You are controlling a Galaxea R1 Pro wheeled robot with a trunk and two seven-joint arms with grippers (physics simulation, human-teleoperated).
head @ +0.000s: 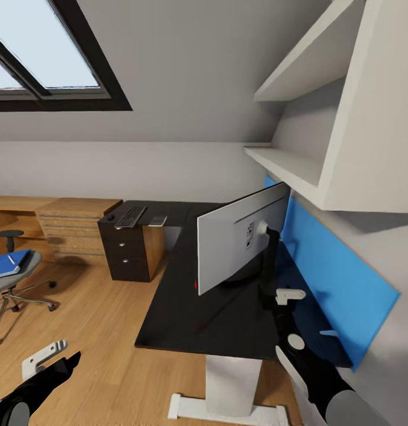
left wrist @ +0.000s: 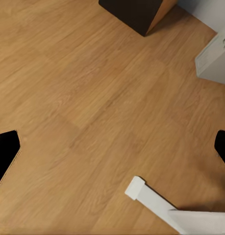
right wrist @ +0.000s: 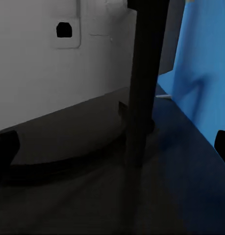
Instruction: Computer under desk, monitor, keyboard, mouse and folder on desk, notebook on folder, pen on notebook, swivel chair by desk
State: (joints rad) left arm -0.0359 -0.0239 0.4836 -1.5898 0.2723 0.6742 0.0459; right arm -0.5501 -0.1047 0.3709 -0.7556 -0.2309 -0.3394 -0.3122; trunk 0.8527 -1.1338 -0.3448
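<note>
Right gripper (head: pixel 282 297) reaches behind the monitor (head: pixel 242 236) on the counter (head: pixel 186 319), fingers spread wide, empty, near its stand. Left gripper (head: pixel 50 355) hangs low, fingers apart, arm cut off.

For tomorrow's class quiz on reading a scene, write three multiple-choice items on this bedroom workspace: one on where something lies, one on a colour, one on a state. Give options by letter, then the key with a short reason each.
1. Where does the folder lie?
A. on the swivel chair
B. on the desk
C. on the floor

2. What colour is the wall panel behind the desk?
A. green
B. bright blue
C. red

3. How does the right gripper stand by the monitor?
A. shut on the screen's edge
B. open, near the monitor's stand, gripping nothing
C. resting on the keyboard

Key:
1 A: the head view shows the blue folder on the chair's seat.
2 B: the panel along the wall is bright blue.
3 B: in the right wrist view the fingertips sit wide apart at the frame's edges, with the dark stand ahead between them.
</note>
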